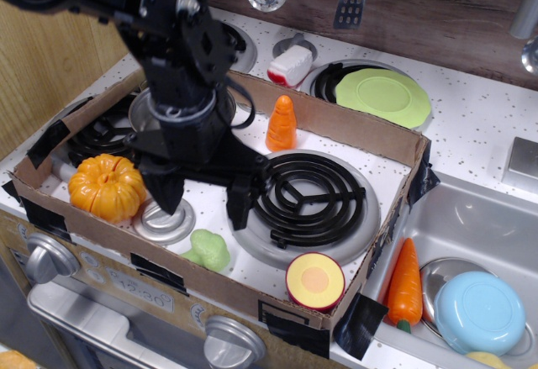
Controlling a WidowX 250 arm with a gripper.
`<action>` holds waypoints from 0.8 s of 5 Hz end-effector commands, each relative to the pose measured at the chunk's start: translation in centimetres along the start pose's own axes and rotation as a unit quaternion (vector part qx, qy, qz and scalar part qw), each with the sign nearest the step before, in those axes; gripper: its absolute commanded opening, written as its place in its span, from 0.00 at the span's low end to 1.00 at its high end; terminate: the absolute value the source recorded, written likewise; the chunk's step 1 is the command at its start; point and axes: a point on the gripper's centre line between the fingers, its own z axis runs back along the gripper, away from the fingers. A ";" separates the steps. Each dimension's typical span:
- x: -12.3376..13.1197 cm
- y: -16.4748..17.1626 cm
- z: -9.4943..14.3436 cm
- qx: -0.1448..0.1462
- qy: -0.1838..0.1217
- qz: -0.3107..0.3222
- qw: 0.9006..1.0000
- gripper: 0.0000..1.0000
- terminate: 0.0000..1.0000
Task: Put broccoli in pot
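Note:
The broccoli, a small pale green lumpy toy, lies near the front wall of the cardboard tray. My black gripper hangs open just above and behind it, one finger to its left and the other finger to its right, nothing held. The steel pot stands at the back left of the tray and is mostly hidden behind my arm.
An orange pumpkin sits at front left beside a grey disc. A black coil burner, an orange cone and a halved fruit are in the tray. A lime plate lies behind; a carrot and blue bowl lie in the sink.

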 end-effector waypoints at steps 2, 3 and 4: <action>-0.7 0.5 -1.7 0.008 -0.018 0.017 1.000 1.00 0.00; -0.5 0.2 -2.4 0.001 -0.014 0.016 1.000 1.00 0.00; -0.4 -0.1 -3.1 -0.010 -0.006 0.015 1.000 1.00 0.00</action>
